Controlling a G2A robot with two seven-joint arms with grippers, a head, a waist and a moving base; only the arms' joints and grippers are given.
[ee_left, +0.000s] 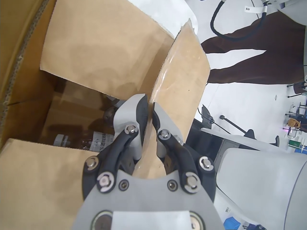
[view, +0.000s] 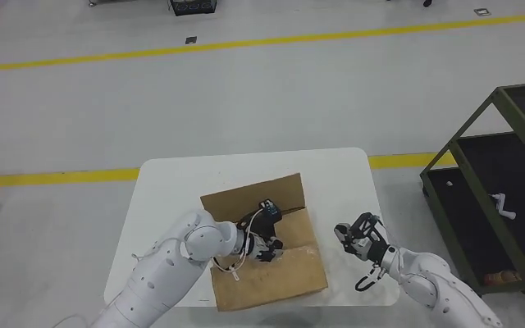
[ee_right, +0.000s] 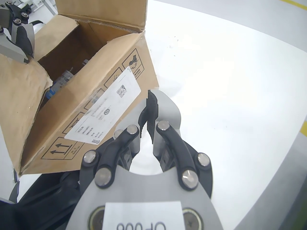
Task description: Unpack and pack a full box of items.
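Observation:
An open cardboard box (view: 275,283) sits on the white table (view: 344,176), its flaps standing up. My left gripper (ee_left: 150,107) is at the box's opening, shut on the edge of a taped side flap (ee_left: 184,72). The top view shows this left gripper (view: 267,244) over the box's middle. Inside the box lie bottles (ee_left: 62,142) with grey caps and white labels, partly hidden by flaps. My right gripper (ee_right: 150,104) hovers just off the box's labelled side wall (ee_right: 103,94), shut and holding nothing. From above, the right gripper (view: 361,234) lies right of the box.
A green metal cart (view: 484,184) stands off the table's right side. Bare white table surface (ee_right: 227,84) stretches beyond the right gripper. The table's near right edge (view: 373,295) lies close to the right arm.

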